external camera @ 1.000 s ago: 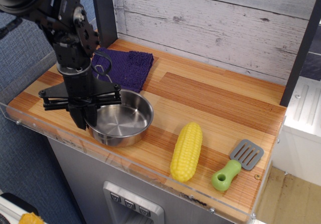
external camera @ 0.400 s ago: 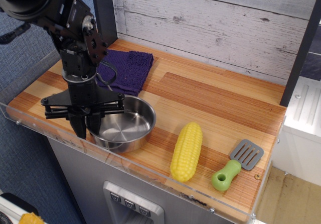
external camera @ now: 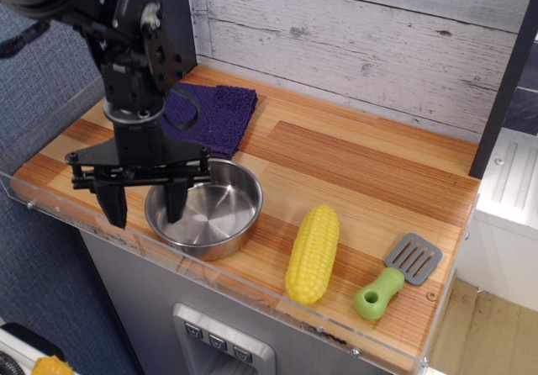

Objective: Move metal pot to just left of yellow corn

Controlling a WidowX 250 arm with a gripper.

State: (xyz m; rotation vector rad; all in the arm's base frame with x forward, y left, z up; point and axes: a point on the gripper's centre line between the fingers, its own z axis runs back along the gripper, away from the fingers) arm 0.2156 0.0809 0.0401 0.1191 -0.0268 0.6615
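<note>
1. Nearest the front edge lie the yellow corn (external camera: 313,253) and, to its right, a green-handled spatula (external camera: 395,277). Both rest flat on the wooden counter (external camera: 361,173), touching neither each other nor the pot.

2. A little further back and to the left sits the metal pot (external camera: 204,217), upright and flat on the counter. There is a clear strip of bare wood between it and the corn — near, just to its left.

3. Over the pot's left rim hangs the gripper (external camera: 141,205), pointing down. Its two fingers are spread wide: one dips inside the pot, the other stands outside the left wall, over the wood. They straddle the rim but hold nothing; I cannot tell whether either finger touches the metal.

4. Behind the pot a purple cloth (external camera: 210,114) lies flat against the back corner, partly hidden by the arm.

5. Step in hand, as I judge it: the pot is not gripped, so the work is at the rim — the move is done and the pot just let go.

6. The next move calls for lifting the open gripper away, leaving the pot where it is.
</note>
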